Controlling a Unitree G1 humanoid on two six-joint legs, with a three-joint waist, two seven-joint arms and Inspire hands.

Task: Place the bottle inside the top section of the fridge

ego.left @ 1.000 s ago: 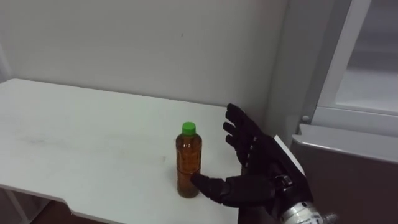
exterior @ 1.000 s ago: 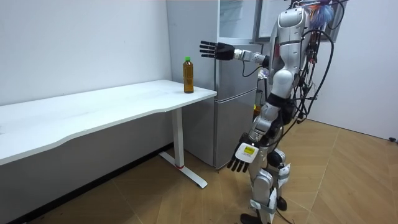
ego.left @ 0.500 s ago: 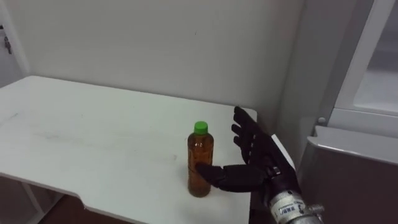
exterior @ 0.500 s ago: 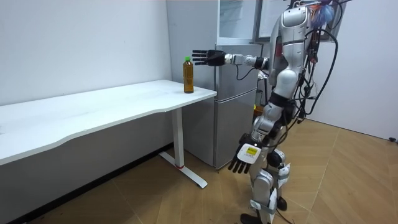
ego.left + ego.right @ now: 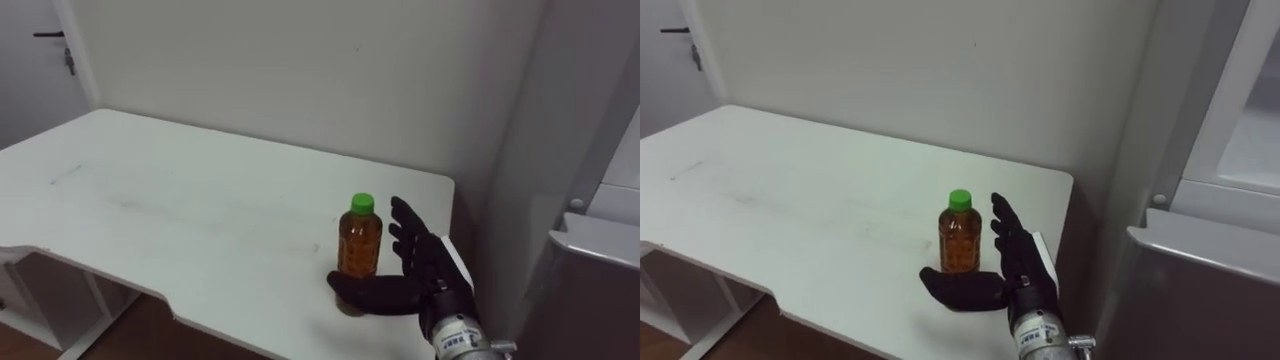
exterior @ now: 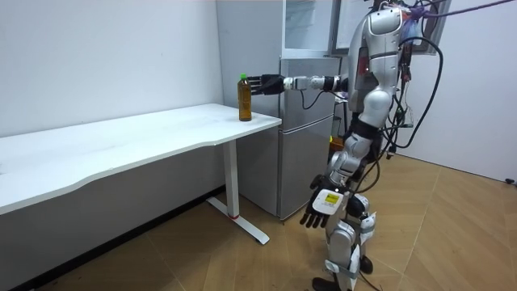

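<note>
At the table's [image 5: 200,220] corner, the bottle [image 5: 359,240] stands upright just left of my right hand [image 5: 425,275]: fingers straight beside it, thumb across its base, nothing gripped yet. Left hand [image 6: 325,204] hangs slack, well away.

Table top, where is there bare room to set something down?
The table is bare from its left end up to the bottle, between wall and front edge. Crowded at the right end, where the right hand is beside the bottle.
</note>
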